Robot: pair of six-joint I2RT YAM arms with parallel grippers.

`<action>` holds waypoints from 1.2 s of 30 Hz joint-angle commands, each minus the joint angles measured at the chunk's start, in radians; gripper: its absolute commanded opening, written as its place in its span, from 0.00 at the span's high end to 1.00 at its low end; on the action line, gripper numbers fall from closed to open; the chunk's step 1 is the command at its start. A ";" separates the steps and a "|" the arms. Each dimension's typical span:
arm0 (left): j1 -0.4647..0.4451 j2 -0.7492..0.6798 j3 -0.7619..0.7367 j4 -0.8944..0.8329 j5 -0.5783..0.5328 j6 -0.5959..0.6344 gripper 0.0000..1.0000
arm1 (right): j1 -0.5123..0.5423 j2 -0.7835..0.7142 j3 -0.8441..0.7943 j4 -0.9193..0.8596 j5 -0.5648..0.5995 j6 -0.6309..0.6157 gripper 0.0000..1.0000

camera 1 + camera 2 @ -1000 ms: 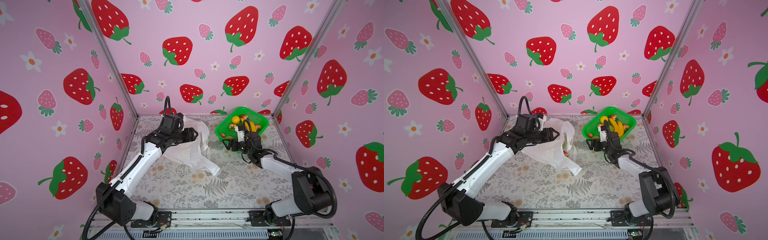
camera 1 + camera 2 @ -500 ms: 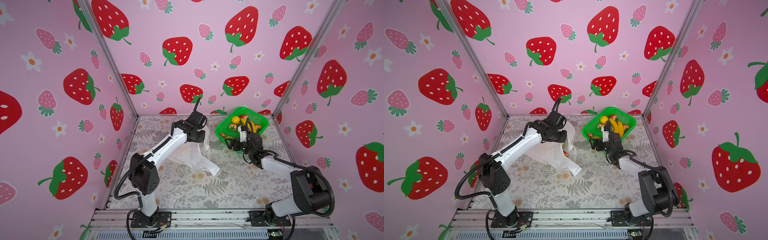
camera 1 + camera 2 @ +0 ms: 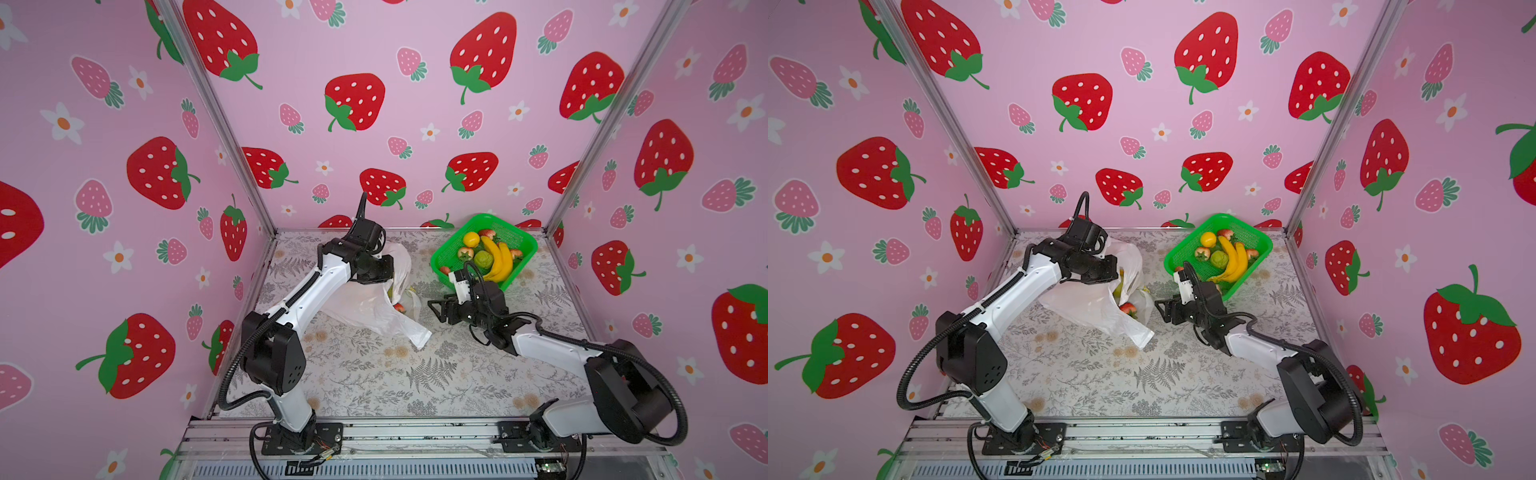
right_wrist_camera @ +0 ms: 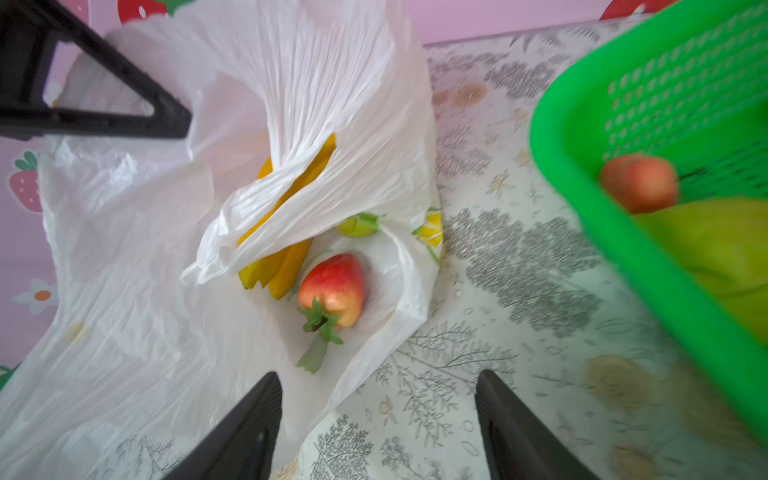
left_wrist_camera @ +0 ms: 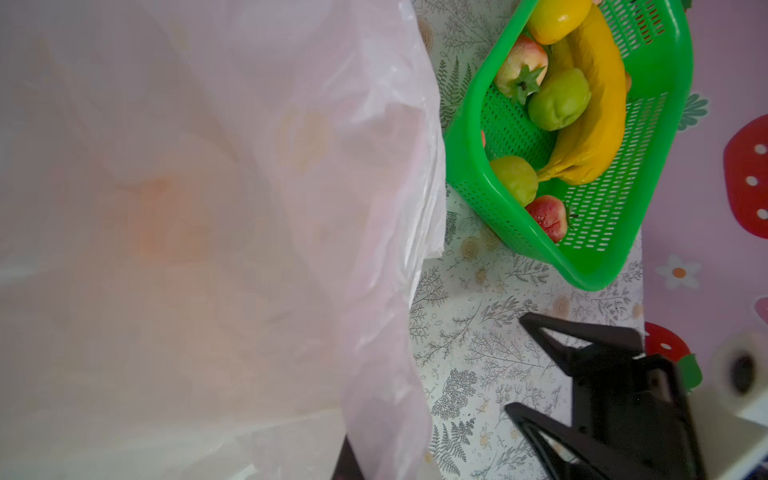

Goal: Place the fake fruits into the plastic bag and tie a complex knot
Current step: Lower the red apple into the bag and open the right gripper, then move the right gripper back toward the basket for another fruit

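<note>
Early days in this packing job, by the look of it: the thin white translucent plastic bag (image 3: 376, 305) lies crumpled on the fern-printed worktop (image 3: 415, 374), left of centre and towards the far wall, with its mouth gaping towards the right. Inside that mouth, the right wrist view shows a red plastic fruit with a green leafy cap (image 4: 332, 291), a few long yellow-orange pieces (image 4: 278, 257) tucked under a fold, and a small green fruit (image 4: 357, 226) deeper in. So a handful of fruits are already bagged. Over at the far right, the green mesh plastic basket (image 3: 521, 245) is far from empty: a round yellow lemon (image 3: 471, 239), a bunch of yellow bananas (image 3: 498, 259), a green pear-like fruit (image 3: 483, 259) and several more round reddish fruits wait their turn. The left end effector (image 3: 384, 274) sits above the bag's far edge, pressed together; it appears to be pinching a fold of the film to hold the mouth up, though the grip point itself is hidden behind the plastic. The right end effector (image 3: 434, 309) hovers low between basket and bag, just beside the bag's mouth, with its jaws spread and nothing between them. I judge the loading roughly a third done at best; most fruits must be carried across. The handles hang loose with no knot in sight, so the whole tying stage lies ahead.
</note>
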 commanded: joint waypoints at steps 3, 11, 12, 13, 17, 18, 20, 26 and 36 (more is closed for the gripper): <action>0.012 -0.017 -0.018 0.047 0.087 -0.032 1.00 | 0.037 0.169 0.048 0.118 -0.011 0.108 0.30; 0.017 -0.037 -0.052 0.075 0.103 -0.032 1.00 | 0.052 0.446 0.207 0.188 -0.006 0.179 0.35; 0.018 -0.039 -0.054 0.077 0.104 -0.032 1.00 | 0.052 0.471 0.224 0.189 -0.005 0.181 0.37; 0.018 -0.043 -0.058 0.079 0.104 -0.030 1.00 | 0.052 0.498 0.240 0.190 -0.007 0.182 0.39; 0.021 -0.053 -0.071 0.087 0.109 -0.024 1.00 | 0.050 0.544 0.266 0.205 -0.021 0.193 0.62; 0.023 -0.055 -0.073 0.089 0.112 -0.024 1.00 | 0.051 0.538 0.266 0.205 -0.023 0.193 0.68; 0.031 -0.060 -0.073 0.088 0.124 -0.023 1.00 | 0.050 0.494 0.256 0.195 -0.015 0.185 0.80; 0.093 -0.114 -0.069 0.089 0.182 -0.038 1.00 | 0.046 0.225 0.218 0.098 -0.012 0.132 0.95; 0.148 -0.163 0.023 -0.025 0.236 -0.035 1.00 | 0.027 0.053 0.299 0.007 -0.169 0.131 0.97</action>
